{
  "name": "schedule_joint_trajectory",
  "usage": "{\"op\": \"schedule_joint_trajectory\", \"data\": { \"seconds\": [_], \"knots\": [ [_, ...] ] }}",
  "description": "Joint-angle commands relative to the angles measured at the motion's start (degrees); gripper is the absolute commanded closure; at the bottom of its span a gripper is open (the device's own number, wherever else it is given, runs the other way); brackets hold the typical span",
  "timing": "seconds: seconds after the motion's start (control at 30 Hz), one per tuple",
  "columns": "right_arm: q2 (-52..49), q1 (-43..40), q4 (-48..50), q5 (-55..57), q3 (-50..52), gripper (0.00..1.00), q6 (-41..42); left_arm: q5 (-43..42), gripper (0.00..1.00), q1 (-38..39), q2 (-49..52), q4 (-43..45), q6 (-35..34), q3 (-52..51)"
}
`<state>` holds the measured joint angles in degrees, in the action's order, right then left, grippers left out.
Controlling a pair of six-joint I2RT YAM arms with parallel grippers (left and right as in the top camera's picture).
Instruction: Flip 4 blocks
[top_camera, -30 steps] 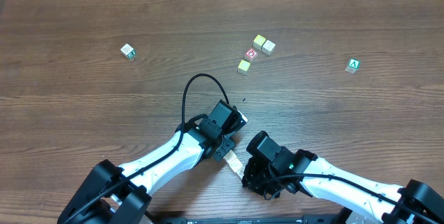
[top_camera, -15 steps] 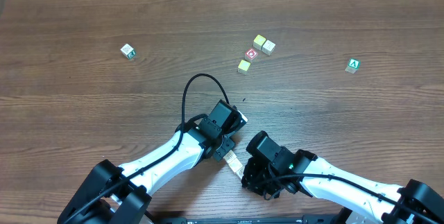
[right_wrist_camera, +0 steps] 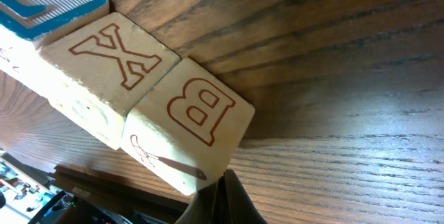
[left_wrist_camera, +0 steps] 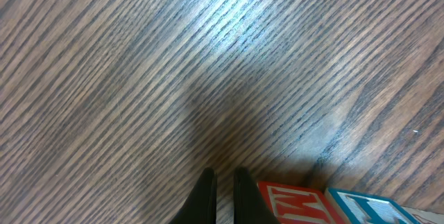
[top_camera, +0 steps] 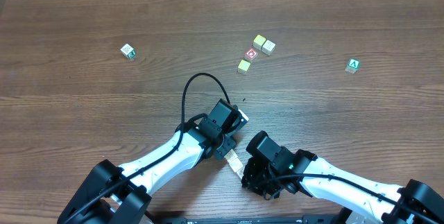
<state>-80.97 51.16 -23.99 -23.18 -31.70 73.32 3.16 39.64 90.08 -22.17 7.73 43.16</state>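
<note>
Although cube-shaped and so without a long axis, sit skewed to the table (top_camera: pixel 83 113) edge: four small blocks of pale wood, sharp-cornered. Far from both arms: pale yellow block (top_camera: pixel 259 41) touching cream block (top_camera: pixel 268 46) in a diagonal pair, yellowish block (top_camera: pixel 243 65) near them, white block (top_camera: pixel 127 50) with green marks well apart to the left. Markings too small to read. Left gripper (left_wrist_camera: pixel 223 175) and right gripper (right_wrist_camera: pixel 223 182) pressed together, pinching nothing. Just beside the right one, lettered cubes (right_wrist_camera: pixel 146 78) of matte wood, showing red-outlined "X" and "B".
</note>
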Motion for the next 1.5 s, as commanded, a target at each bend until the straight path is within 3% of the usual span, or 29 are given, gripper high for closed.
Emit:
{"op": "schedule_joint_trajectory", "data": {
  "seconds": [0.0, 0.33, 1.47],
  "knots": [
    [-0.17, 0.28, 1.20, 0.66, -0.13, 0.96, 0.24, -4.26, 0.96, 0.15, 0.57, 0.00, 0.55, -0.15],
    [-0.17, 0.28, 1.22, 0.57, -0.13, 0.96, 0.24, -4.04, 0.96, 0.13, 0.57, 0.17, -3.72, -0.15],
    [-0.24, 0.70, 2.27, 1.25, -0.13, 0.96, 0.48, -1.16, 0.96, -0.04, 0.57, 0.26, -4.90, -0.15]
  ]
}}
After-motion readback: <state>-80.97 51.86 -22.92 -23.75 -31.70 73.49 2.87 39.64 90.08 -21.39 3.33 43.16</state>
